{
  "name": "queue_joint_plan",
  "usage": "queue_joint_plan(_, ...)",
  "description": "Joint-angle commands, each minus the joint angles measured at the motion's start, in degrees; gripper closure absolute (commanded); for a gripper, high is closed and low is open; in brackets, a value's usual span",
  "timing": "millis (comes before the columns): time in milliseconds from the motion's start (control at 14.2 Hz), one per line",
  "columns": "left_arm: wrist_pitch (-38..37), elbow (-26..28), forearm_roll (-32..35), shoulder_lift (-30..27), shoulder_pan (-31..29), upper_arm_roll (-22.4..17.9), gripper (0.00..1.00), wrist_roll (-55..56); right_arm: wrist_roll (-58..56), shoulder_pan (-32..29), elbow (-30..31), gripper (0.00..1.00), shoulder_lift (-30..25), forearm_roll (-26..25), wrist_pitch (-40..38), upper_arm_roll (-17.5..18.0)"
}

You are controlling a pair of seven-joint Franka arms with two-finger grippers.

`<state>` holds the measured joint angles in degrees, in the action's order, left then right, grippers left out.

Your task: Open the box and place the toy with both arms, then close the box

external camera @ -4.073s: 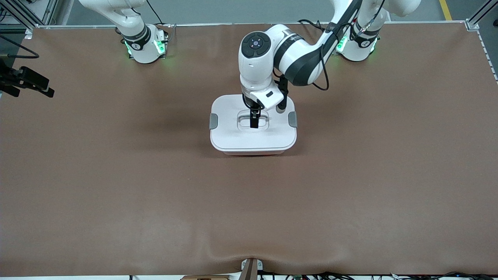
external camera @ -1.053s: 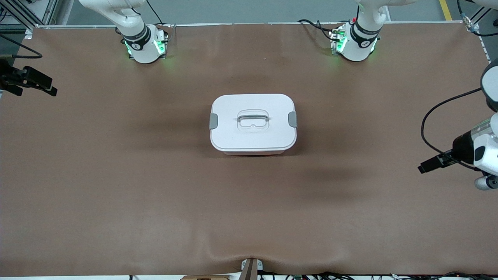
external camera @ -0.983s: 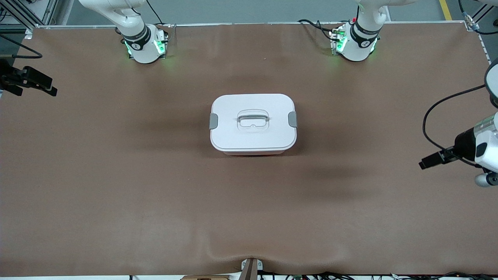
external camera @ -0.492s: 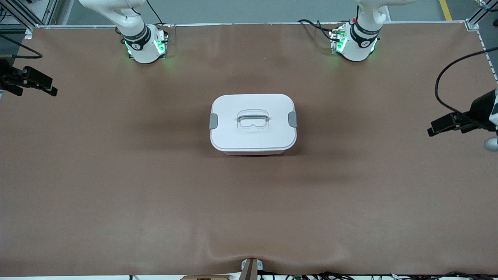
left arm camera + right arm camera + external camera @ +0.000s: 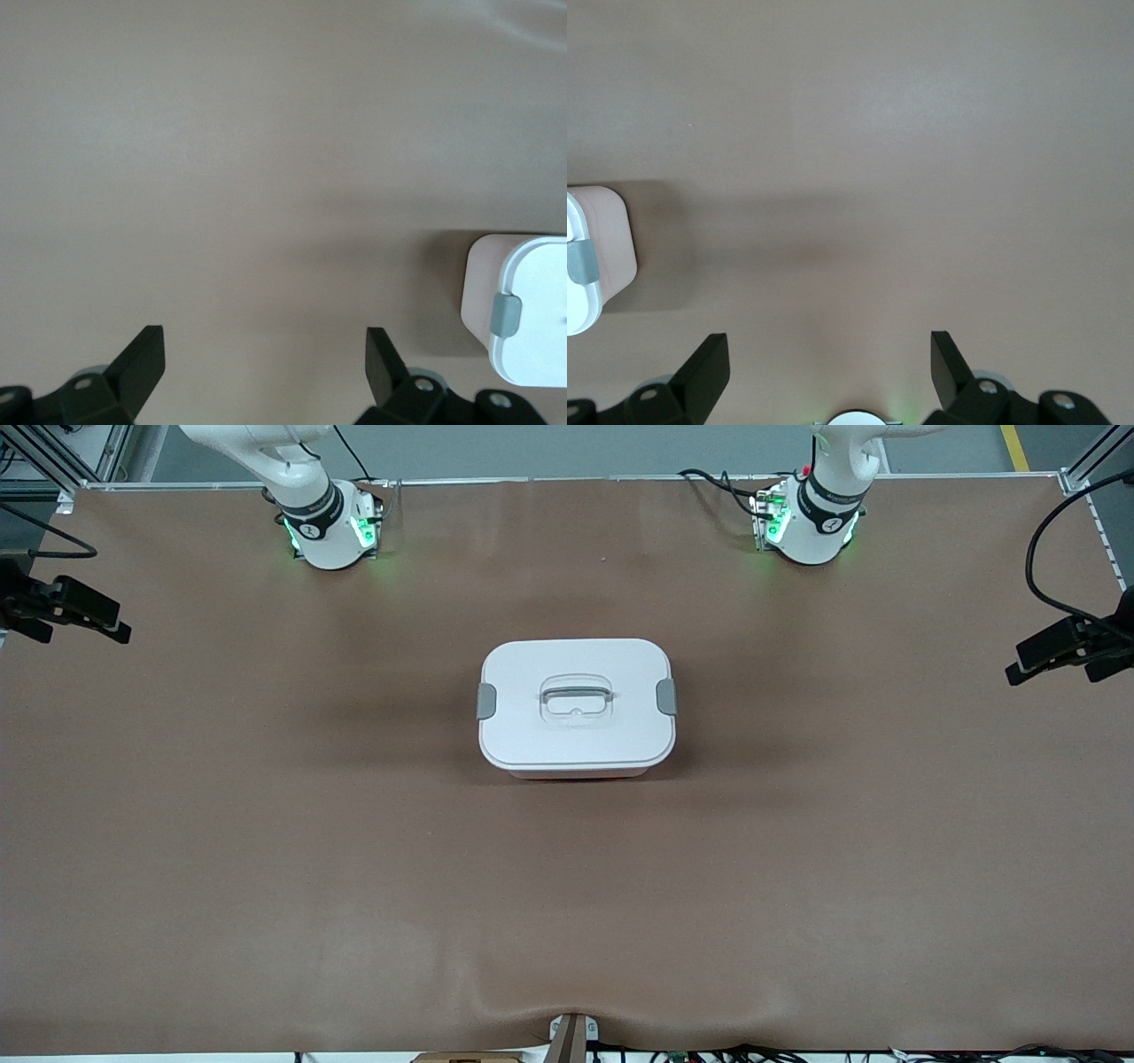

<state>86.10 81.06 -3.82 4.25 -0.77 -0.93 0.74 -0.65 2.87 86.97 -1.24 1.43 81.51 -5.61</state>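
Note:
The white box (image 5: 576, 731) stands shut in the middle of the brown table, its grey handle (image 5: 576, 691) lying in the lid recess and a grey clasp (image 5: 666, 696) at each end. The toy is out of view. My left gripper (image 5: 1052, 664) hangs open over the table's edge at the left arm's end; its wrist view shows the wide-apart left gripper (image 5: 266, 354) and one end of the box (image 5: 532, 310). My right gripper (image 5: 84, 629) waits open over the right arm's end of the table, with the right gripper (image 5: 830, 354) empty and the box (image 5: 580, 292) at the frame's rim.
The two arm bases (image 5: 328, 527) (image 5: 811, 522) stand along the table side farthest from the front camera. A small bracket (image 5: 571, 1036) sits at the nearest table edge. Brown mat (image 5: 567, 886) covers the whole table around the box.
My left gripper has drawn back from the box's handle to the left arm's end of the table. The box and the right gripper have not moved.

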Motion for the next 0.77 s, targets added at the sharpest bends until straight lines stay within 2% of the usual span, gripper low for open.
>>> queue_joint_plan(0,-1.37,2.52,-0.04,-3.19,-1.43,0.22,0.0,-3.11,-0.32,-0.23,0.13,0.0,-0.34,0.24,0.05,0.07)
queue_joint_plan(351,1.95,9.27,0.04,-7.58,-0.99,0.4,0.0,-3.11,-0.32,-0.32,0.04,0.0,-0.34,0.33,0.23,0.07)
queue_joint_plan(702,5.65,10.52,2.58,-7.06,-0.81,0.93,0.0,-4.68,-0.32,-0.14,-0.05,0.0,-0.34,0.33,-0.12,-0.01)
